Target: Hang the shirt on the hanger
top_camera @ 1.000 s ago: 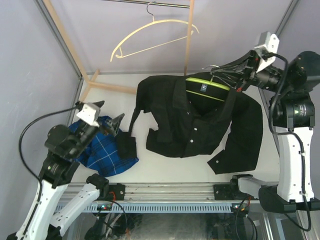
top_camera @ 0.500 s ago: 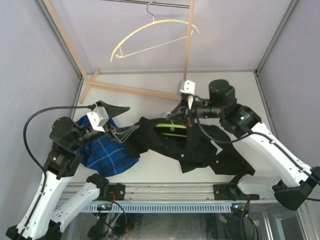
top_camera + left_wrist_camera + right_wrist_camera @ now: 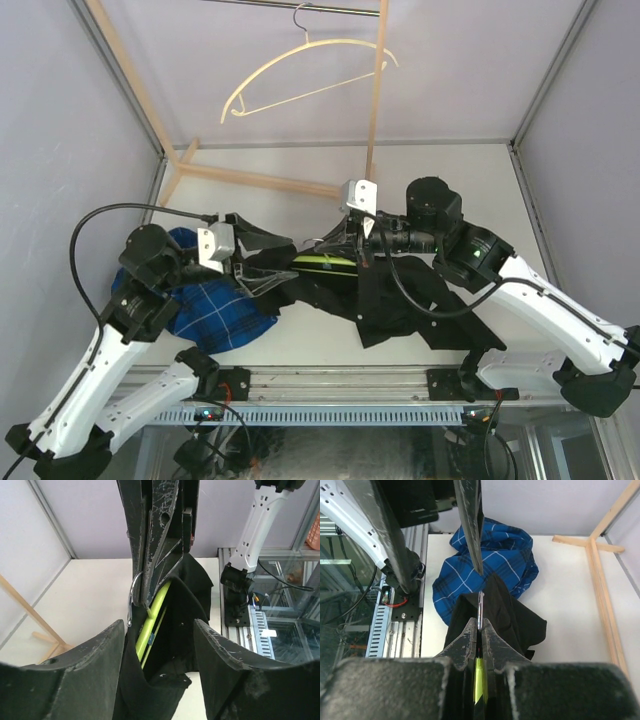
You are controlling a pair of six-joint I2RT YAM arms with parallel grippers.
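Observation:
The lime-green hanger [image 3: 325,262] is held up off the table with the black shirt [image 3: 400,300] draped on it and hanging down. My right gripper [image 3: 335,250] is shut on the hanger [image 3: 479,680] just below its metal hook [image 3: 480,609]. In the left wrist view the same hook [image 3: 132,597] and hanger [image 3: 152,617] show above a fold of the shirt [image 3: 165,685]. My left gripper [image 3: 158,625] is open, its jaws astride that fold; the cloth lies against the left finger and clear of the right one. The two grippers [image 3: 280,265] meet tip to tip.
A blue plaid shirt [image 3: 205,310] lies crumpled at the left under my left arm. A cream hanger [image 3: 310,65] hangs on the rail at the back, beside a wooden frame [image 3: 375,100]. The aluminium rail [image 3: 330,385] runs along the near edge.
My right arm has swung the hanger and shirt from the back right to the middle, lowering them. My left gripper has moved right onto the shirt, its jaws narrower.

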